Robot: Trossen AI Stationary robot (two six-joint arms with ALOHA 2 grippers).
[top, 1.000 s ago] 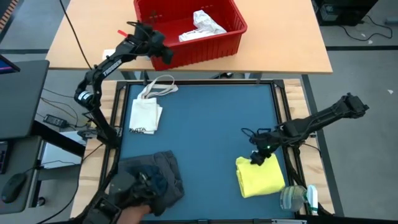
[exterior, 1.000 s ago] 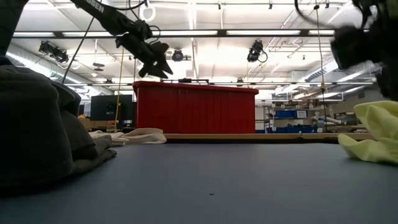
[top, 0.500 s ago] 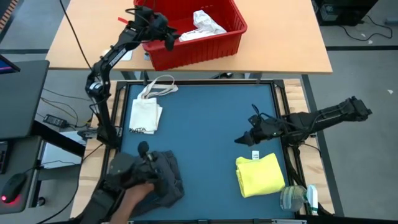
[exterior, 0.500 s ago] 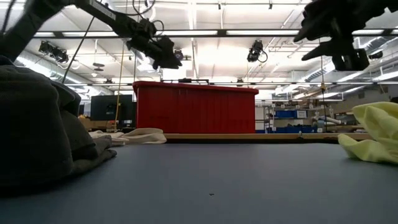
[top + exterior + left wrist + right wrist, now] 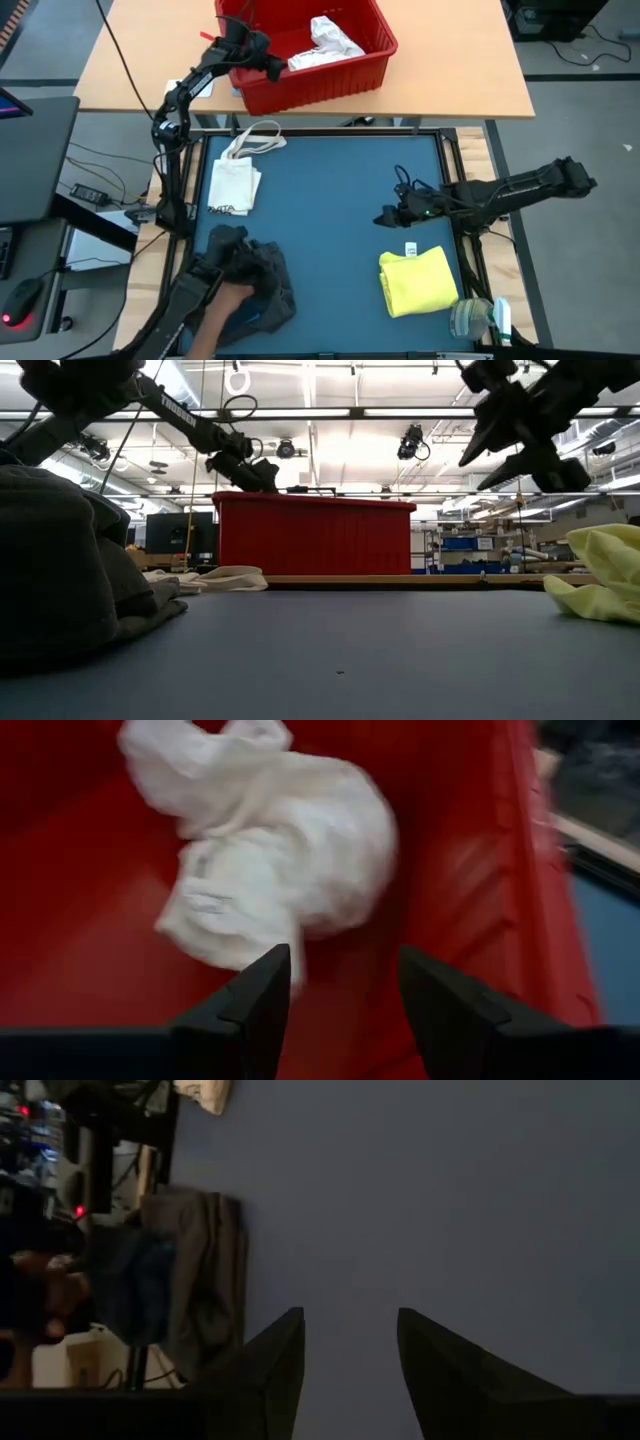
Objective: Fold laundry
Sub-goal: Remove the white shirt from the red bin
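A white lacy garment lies crumpled on the floor of the red bin on the wooden table beyond the mat. My left gripper hangs open over the bin's left part, and the garment lies just ahead of its fingers. My right gripper hovers open above the blue mat, up and left of the folded yellow garment. That garment rests flat near the mat's near right corner. A dark grey garment with blue inside sits bunched at the near left.
A person's hand rests on the dark grey pile. A cream tote bag lies at the mat's far left. A clear plastic item with green trim sits at the near right corner. The mat's middle is bare.
My left gripper has gone from the bin's near wall over the rim and sunk toward the white garment. My right gripper has risen off the yellow garment, moved toward the table's left and far side, and turned. The person's hand has shifted on the dark grey pile.
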